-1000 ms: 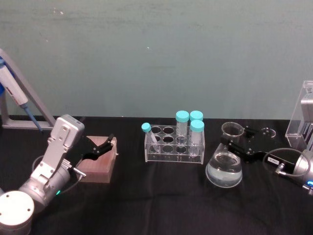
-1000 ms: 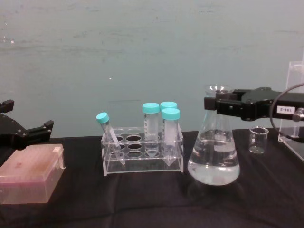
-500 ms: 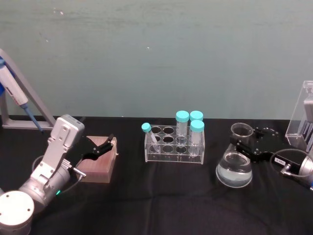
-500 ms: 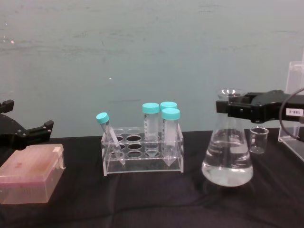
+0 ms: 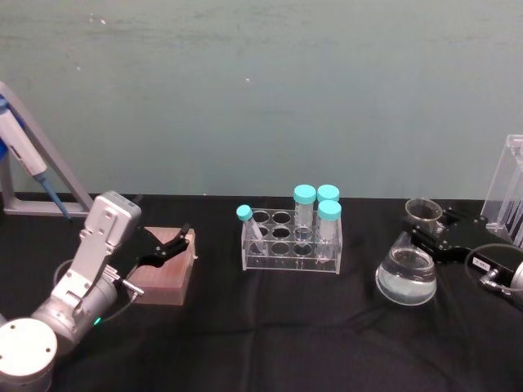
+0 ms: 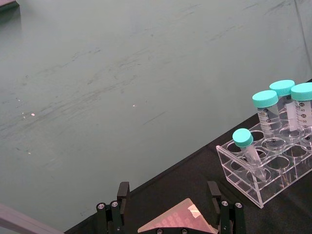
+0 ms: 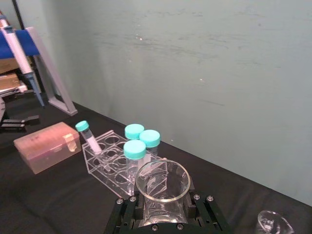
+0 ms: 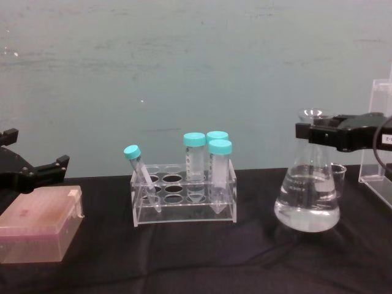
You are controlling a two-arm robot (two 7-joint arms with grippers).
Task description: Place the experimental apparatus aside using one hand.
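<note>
The right gripper [image 5: 426,234] has its jaws closed on the neck of the conical flask [image 5: 406,275], which sits at about 3 o'clock from the low tube rack [image 5: 291,242], near the tabletop's [image 5: 270,327] right side; it looks to be carried just above the cloth, though contact with it cannot be ruled out. The step, as I judge it, is carrying the flask aside; to do it well, keep the neck upright so the liquid stays level, travel smoothly toward 3 o'clock, stop short of the tall acrylic rack [image 8: 378,135] and the small beaker [image 8: 336,172] behind, and set the base flat before releasing.

The left gripper [image 5: 167,247] idles at 9 o'clock over the pink box [image 5: 164,274], jaws apart and holding nothing.

The chest view shows the liquid level and the flask's [image 8: 307,198] profile; the right wrist view looks down into the flask's mouth [image 7: 163,181] with the jaws either side; the head view gives the layout across the tabletop.
</note>
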